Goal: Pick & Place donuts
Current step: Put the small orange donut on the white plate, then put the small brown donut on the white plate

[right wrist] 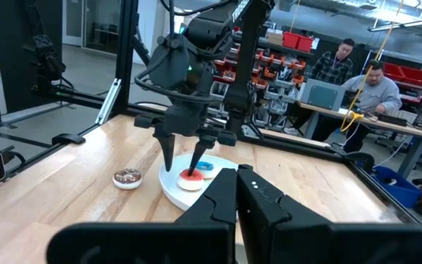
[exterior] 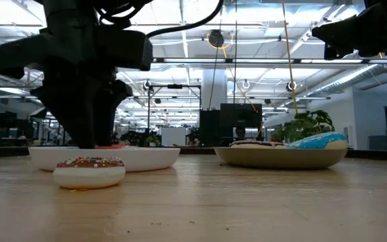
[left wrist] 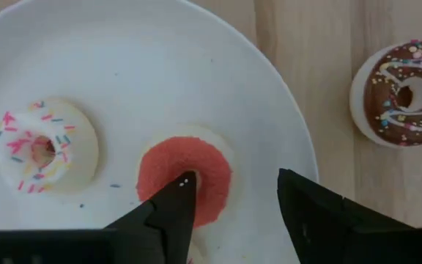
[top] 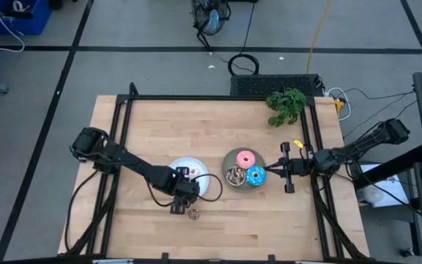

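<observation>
My left gripper (left wrist: pixel 237 180) is open, pointing down over the white plate (left wrist: pixel 123 51). One fingertip stands at the middle of the tiny red donut (left wrist: pixel 207 165), the other outside its rim. A tiny white sprinkled donut (left wrist: pixel 42 147) lies flat on the same plate. The tiny brown donut (left wrist: pixel 405 92) rests flat on the table beside the plate, toward the near edge (top: pixel 193 214). The grey plate (top: pixel 229 163) carries the pink (top: pixel 245 158), blue sprinkled (top: pixel 256 176) and brown sprinkled (top: pixel 234 176) donuts. My right gripper (top: pixel 269 173) is shut and raised at that plate's right side. The tiny blue donut is not clearly seen. My left gripper comes at the red donut from above, pointing down. One fingertip (left wrist: pixel 182 187) covers the donut's hole and the other (left wrist: pixel 295 187) stands outside the rim over the plate. Whether either touches the donut I cannot tell. The donut lies flat on the white plate.
A green plant (top: pixel 286 105) sits at the table's far right. A black frame (top: pixel 218 97) runs along the table's edges. Beyond the table, people (right wrist: pixel 372 84) sit at desks. Bare wood lies between the two plates and along the near edge.
</observation>
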You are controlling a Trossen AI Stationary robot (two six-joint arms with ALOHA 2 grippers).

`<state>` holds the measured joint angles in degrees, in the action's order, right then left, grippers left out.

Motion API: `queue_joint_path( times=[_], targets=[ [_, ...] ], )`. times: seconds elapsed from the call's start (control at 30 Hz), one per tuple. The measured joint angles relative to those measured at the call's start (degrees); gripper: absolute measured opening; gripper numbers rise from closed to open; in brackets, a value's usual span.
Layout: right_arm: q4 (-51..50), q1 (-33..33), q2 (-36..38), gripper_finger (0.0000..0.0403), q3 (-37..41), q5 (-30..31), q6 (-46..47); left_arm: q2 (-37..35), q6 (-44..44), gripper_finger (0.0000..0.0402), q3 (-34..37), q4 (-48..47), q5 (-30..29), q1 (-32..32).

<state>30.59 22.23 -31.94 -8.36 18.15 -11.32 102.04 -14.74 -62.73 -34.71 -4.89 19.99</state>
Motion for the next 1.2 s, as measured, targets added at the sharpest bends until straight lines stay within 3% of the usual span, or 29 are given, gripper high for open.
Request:
queue_joint_path(
  times=[0.2, 0.43, 0.6, 0.83, 1.2],
  targets=[
    [0.0, 0.0, 0.0, 0.0, 0.0, 0.0, -0.1, 0.0, 2.2, 0.0195, -6.8, -6.5, -0.5, 0.0],
    [0.0, 0.0, 0.0, 0.0, 0.0, 0.0, -0.1, -0.1, -1.2, 0.0194, -22.9, -21.7, -1.0, 0.0],
    [0.0, 0.0, 0.0, 0.0, 0.0, 0.0, -0.5, -0.2, 0.1, 0.015, -30.5, -26.8, -1.7, 2.1],
    [-0.8, 0.0, 0.0, 0.0, 0.0, 0.0, -0.4, -0.2, 4.8, 0.0015, -32.8, -25.9, -5.5, 6.6],
    [-0.9, 0.0, 0.0, 0.0, 0.0, 0.0, -1.4, -0.1, 4.4, 0.0009, -32.3, -27.0, -7.2, 7.9]
  ],
)
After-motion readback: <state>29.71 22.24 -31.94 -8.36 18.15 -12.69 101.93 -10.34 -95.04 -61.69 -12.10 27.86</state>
